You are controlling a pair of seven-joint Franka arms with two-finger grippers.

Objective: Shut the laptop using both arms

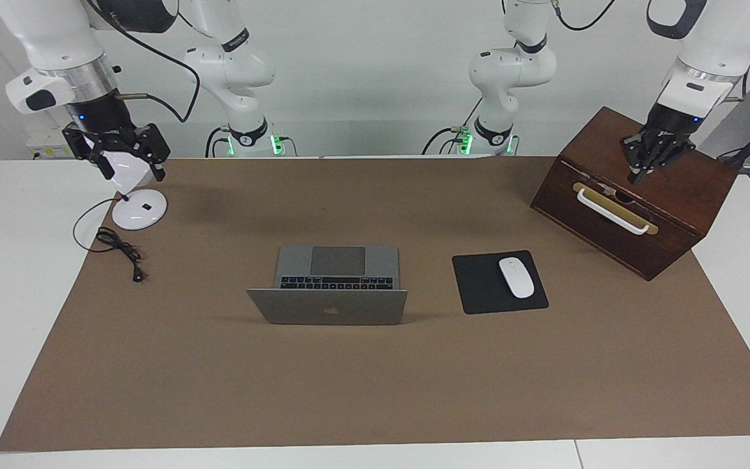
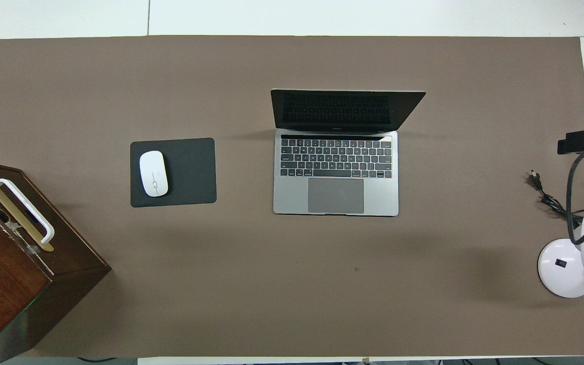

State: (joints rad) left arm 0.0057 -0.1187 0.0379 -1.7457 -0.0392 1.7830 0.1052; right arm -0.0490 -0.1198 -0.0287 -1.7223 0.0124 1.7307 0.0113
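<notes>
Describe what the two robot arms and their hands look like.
Both arms are glossy white with dark grey joint bands and green-lit bases. The right arm has a silver wrist ring, a trailing black cable and a black linkage right hand. The left arm ends in a matching black left hand.

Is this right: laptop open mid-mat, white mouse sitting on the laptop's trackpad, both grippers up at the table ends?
One error. The white mouse lies on the black mousepad beside the laptop, toward the left arm's end, not on the trackpad; the overhead view shows it. The rest holds: laptop open, left gripper over the wooden box, right gripper over the lamp.
</notes>
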